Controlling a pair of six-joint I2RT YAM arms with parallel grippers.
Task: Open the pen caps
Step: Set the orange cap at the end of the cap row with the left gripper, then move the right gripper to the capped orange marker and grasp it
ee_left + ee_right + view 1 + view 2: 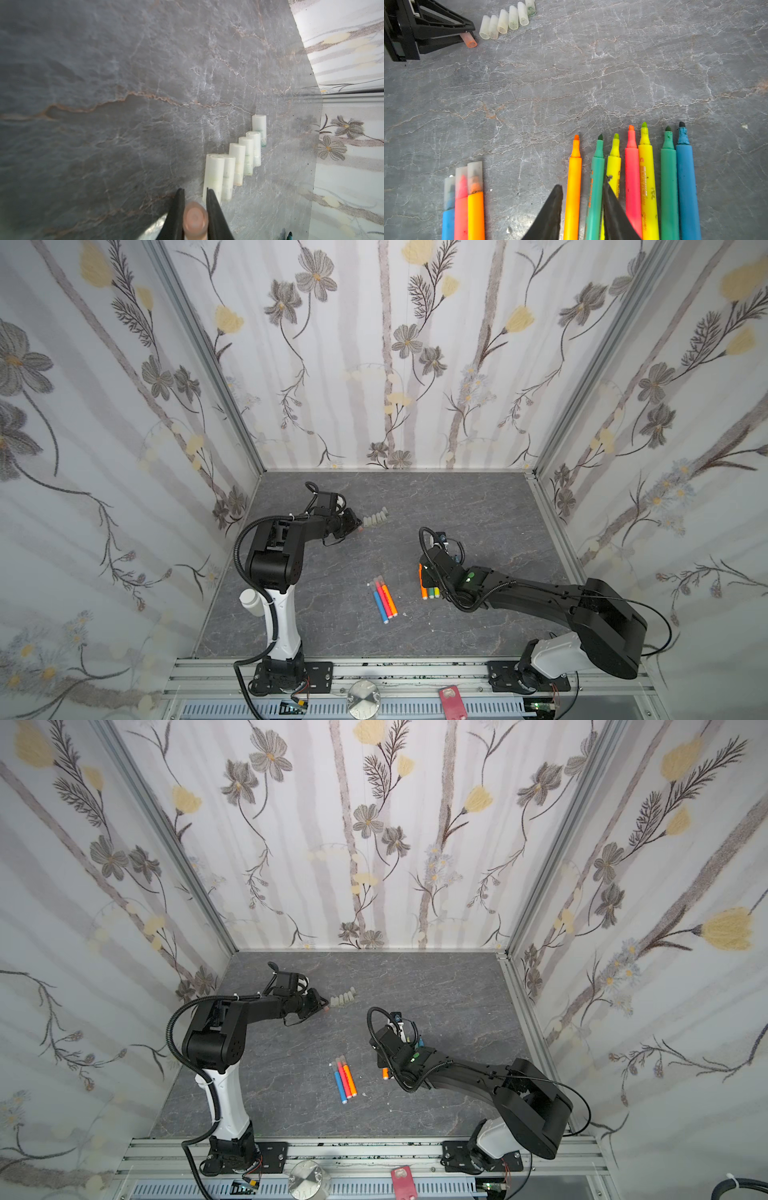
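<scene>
My left gripper is shut on an orange-tinted pen cap, low over the table at the near end of a row of several loose whitish pen caps. In both top views that row lies back left. Three capped pens in blue, pink and orange lie side by side mid-table. My right gripper is open over a row of several uncapped pens. The orange pen and a teal pen lie between its fingers on the table.
Flowered walls close in the grey marbled table on the left, back and right. Along the front runs a metal rail with a round metal knob and a red object. The right arm reaches in from the front right.
</scene>
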